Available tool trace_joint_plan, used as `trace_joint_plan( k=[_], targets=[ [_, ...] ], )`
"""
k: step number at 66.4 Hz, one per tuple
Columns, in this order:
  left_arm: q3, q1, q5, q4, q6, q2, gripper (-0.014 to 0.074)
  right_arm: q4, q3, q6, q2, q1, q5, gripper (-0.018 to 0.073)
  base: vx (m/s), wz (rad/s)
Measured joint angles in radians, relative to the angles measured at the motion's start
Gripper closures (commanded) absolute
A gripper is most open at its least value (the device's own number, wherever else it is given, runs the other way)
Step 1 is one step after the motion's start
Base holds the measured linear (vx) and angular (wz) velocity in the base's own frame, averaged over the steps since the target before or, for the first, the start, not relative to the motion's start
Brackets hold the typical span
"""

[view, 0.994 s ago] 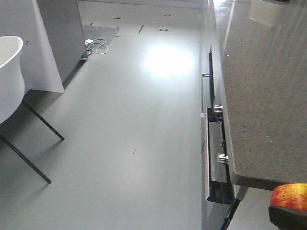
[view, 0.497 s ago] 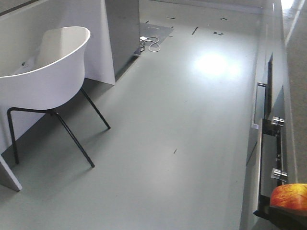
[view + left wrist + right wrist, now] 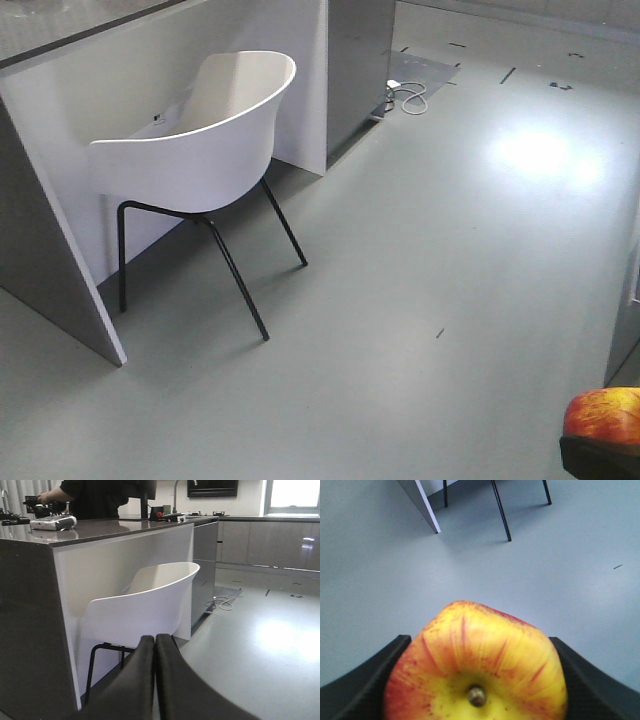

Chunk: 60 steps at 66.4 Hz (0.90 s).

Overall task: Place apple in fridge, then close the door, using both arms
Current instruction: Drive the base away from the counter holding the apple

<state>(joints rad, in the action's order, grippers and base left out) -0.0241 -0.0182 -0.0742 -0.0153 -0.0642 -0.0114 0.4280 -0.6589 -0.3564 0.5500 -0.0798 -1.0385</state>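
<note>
The chair [image 3: 205, 150] stands on the floor [image 3: 420, 260], tucked against the desk [image 3: 125, 527] at left. A cable [image 3: 408, 97] lies farther back. The apple [image 3: 603, 415] sits between the right pincer's [image 3: 477, 675] prongs, lower right.

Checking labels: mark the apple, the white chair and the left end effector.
apple [image 3: 475, 655]: right wrist view, streaked skin above the stem.
white chair [image 3: 198, 165]: front view, outer back of the shell.
left end effector [image 3: 154, 641]: left wrist view, seam between its closed fingertips.
</note>
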Motion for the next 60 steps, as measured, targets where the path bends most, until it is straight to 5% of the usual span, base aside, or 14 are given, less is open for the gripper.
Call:
trace_joint_plan(
  k=[60],
  targets=[
    [0.000, 0.000, 0.000, 0.000, 0.000, 0.000, 0.0603, 0.000, 0.000, 0.000, 0.000, 0.000, 0.000, 0.0440, 0.11, 0.42]
  ],
)
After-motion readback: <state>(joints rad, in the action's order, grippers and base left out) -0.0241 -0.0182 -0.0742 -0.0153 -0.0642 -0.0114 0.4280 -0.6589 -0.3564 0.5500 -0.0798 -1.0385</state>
